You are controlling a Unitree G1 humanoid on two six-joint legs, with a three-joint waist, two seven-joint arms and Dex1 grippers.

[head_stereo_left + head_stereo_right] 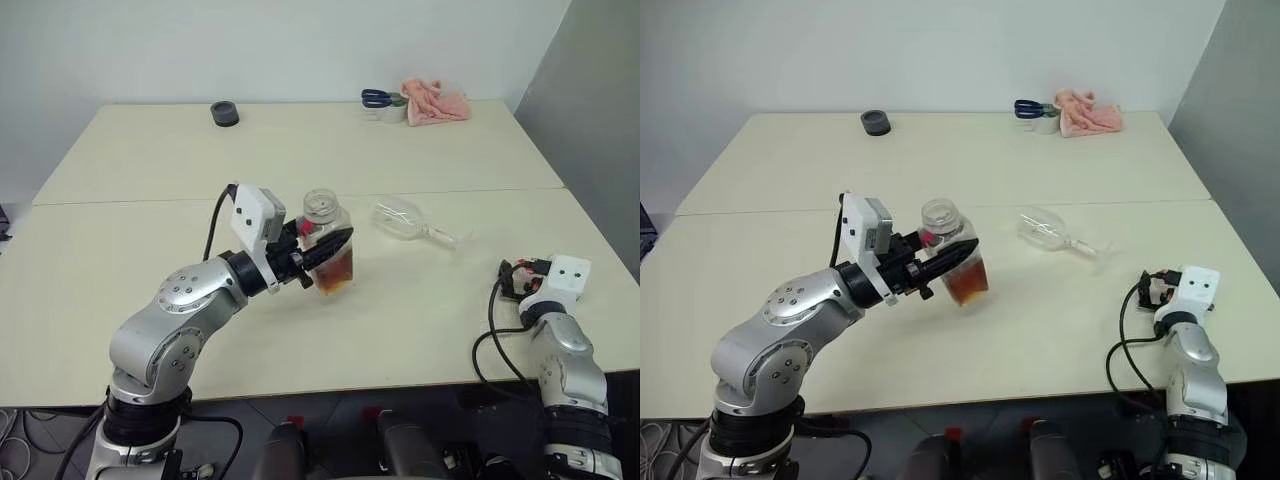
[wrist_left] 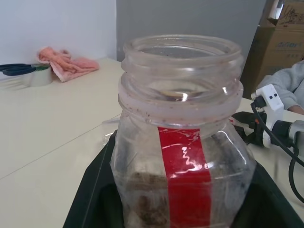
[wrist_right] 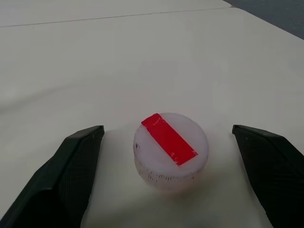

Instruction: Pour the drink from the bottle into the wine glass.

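My left gripper [image 1: 330, 250] is shut on the bottle [image 1: 325, 212], a clear wide-mouthed one with a red label stripe [image 2: 184, 171]. It is held upright and uncapped over the middle of the table. The amber drink [image 1: 336, 277] fills its bottom part. Just to the right, the wine glass [image 1: 403, 218] lies on its side on the table, its foot pointing right. Near the table's right front edge my right gripper [image 3: 167, 129] is open. The bottle's whitish cap [image 3: 171, 147] with a red strip stands on the table between its fingers, touching neither.
At the table's far edge lie a pink cloth [image 1: 435, 100], blue scissors on a tape roll [image 1: 383, 100] and a small black round object [image 1: 225, 113]. A person's grey sleeve [image 2: 287, 80] and cardboard boxes [image 2: 285, 23] are beyond the table's right side.
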